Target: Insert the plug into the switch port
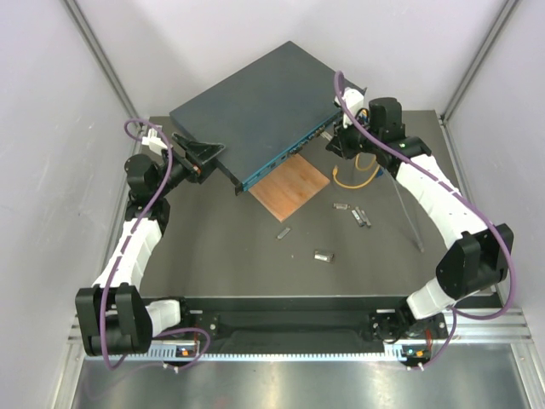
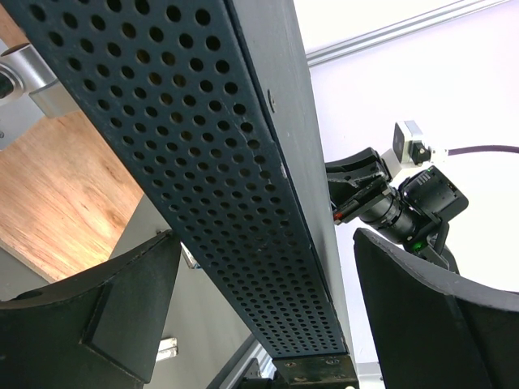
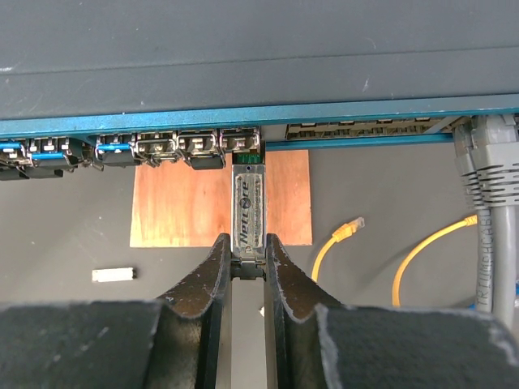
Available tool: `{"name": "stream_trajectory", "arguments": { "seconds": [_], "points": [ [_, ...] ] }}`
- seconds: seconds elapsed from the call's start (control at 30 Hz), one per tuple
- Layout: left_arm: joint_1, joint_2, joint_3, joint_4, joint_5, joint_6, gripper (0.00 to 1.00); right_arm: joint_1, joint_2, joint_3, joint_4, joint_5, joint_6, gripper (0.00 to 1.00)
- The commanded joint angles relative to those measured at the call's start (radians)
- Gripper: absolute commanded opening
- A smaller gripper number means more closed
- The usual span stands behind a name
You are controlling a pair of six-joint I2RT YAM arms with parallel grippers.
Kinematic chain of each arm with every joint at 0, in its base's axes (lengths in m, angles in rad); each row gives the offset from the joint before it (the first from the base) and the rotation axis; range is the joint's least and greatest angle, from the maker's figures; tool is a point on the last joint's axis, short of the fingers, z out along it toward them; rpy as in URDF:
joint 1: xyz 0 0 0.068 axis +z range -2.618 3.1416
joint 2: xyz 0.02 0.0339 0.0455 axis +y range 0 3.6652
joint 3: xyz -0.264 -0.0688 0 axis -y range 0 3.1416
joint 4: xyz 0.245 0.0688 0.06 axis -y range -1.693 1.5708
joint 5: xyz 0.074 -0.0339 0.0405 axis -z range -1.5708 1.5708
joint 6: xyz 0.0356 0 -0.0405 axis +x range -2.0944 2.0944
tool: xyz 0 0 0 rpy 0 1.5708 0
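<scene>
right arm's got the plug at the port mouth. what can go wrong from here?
The plug in the right gripper is only at the port mouth; skewed, it could jam against the filled neighbouring socket.
The left gripper straddles the switch with a gap beside one finger, so a push may slide the switch back.

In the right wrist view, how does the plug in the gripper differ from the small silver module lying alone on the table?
The plug is clamped in the right gripper; the loose module lies free on the table. The plug points at the switch, tip at its port row; the loose module lies crosswise, apart from it. Both are small silvery metal blocks.
</scene>
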Motion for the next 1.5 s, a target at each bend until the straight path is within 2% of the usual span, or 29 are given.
{"name": "stream_trajectory", "arguments": {
  "seconds": [0.0, 0.13, 0.23, 0.4, 0.67, 0.97, 1.47],
  "points": [
    [-0.004, -0.006, 0.021, 0.064, -0.003, 0.018, 0.91, -0.002, -0.034, 0.042, 0.058, -0.006, -0.036, 0.0],
    [-0.004, -0.005, 0.026, 0.069, -0.004, 0.018, 0.88, -0.01, -0.042, 0.027, 0.07, -0.009, -0.034, 0.0],
    [-0.004, -0.002, 0.034, 0.073, -0.001, 0.02, 0.8, -0.019, -0.051, 0.019, 0.061, -0.014, -0.057, 0.0],
    [-0.004, 0.006, 0.029, 0.089, 0.003, 0.018, 0.58, -0.041, -0.081, -0.016, 0.066, -0.02, -0.057, 0.0],
    [-0.007, 0.014, 0.047, 0.078, 0.011, 0.031, 0.34, -0.056, -0.074, -0.015, 0.074, -0.042, -0.037, 0.0],
    [-0.004, 0.014, 0.057, 0.064, 0.009, 0.043, 0.27, -0.054, -0.037, -0.013, 0.07, -0.085, 0.002, 0.0],
    [-0.005, 0.018, 0.057, 0.061, 0.008, 0.048, 0.24, -0.037, -0.003, 0.008, 0.069, -0.095, 0.001, 0.0]
  ]
}}
